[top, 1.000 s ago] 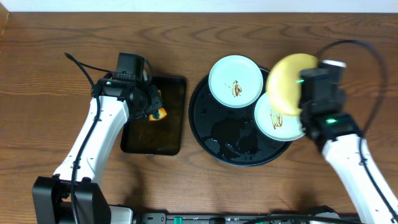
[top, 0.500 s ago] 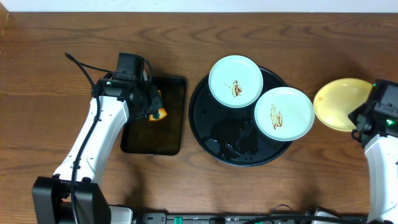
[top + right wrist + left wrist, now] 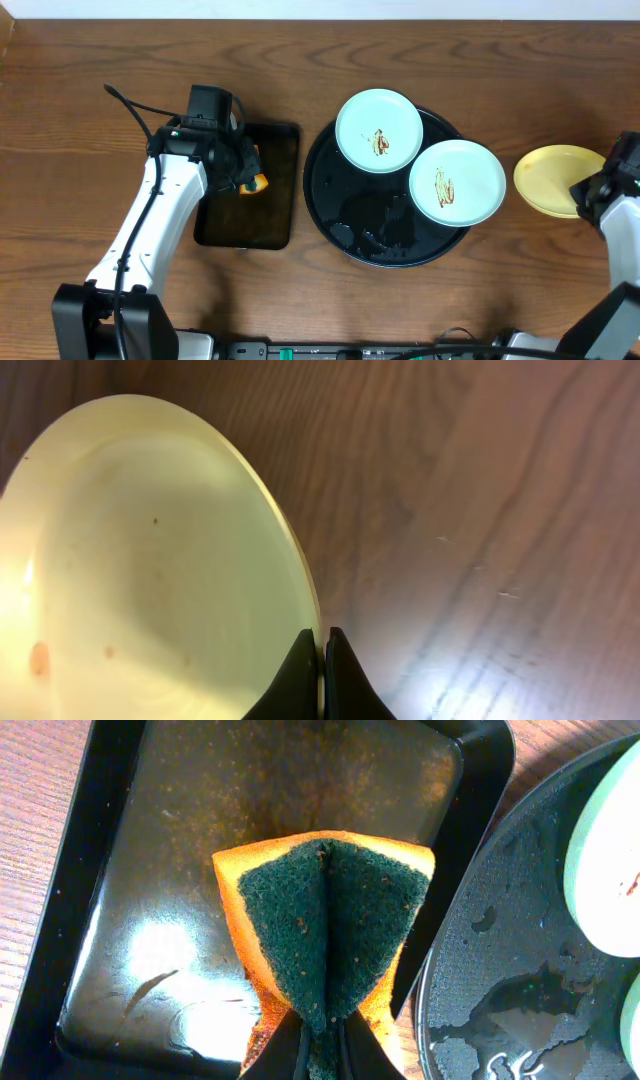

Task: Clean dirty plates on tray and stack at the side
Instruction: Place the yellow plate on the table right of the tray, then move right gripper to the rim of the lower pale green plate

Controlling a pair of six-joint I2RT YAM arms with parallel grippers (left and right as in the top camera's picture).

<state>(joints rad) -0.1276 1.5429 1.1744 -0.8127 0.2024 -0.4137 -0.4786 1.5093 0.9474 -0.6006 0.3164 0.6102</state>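
Across the brown tabletop [image 3: 90, 80], the one real move of the last second was on the right. The round black tray [image 3: 345, 210] stayed put at centre. It carried only the two mint plates, one at 12 o'clock [image 3: 378, 131] and one at 3 o'clock [image 3: 457, 181], both still marked with brown sauce. The small rectangular tray [image 3: 272, 205] at 9 o'clock had not shifted.

The yellow plate [image 3: 553, 180] had been held tilted over the round tray's 2 o'clock rim. It now lay nearly flat over bare wood well out at 3 o'clock, clear of the tray. Whether it already touched the wood could not be told. Apart from a few specks it looked wiped.

The sponge [image 3: 330, 920] stayed folded in the left gripper [image 3: 322, 1045], which was clamped on it over the rectangular tray. The right gripper [image 3: 322, 660] was still pinched on the yellow plate's rim.

Judged from this, the first plate was becoming the base of the stack, with two dirty plates left.
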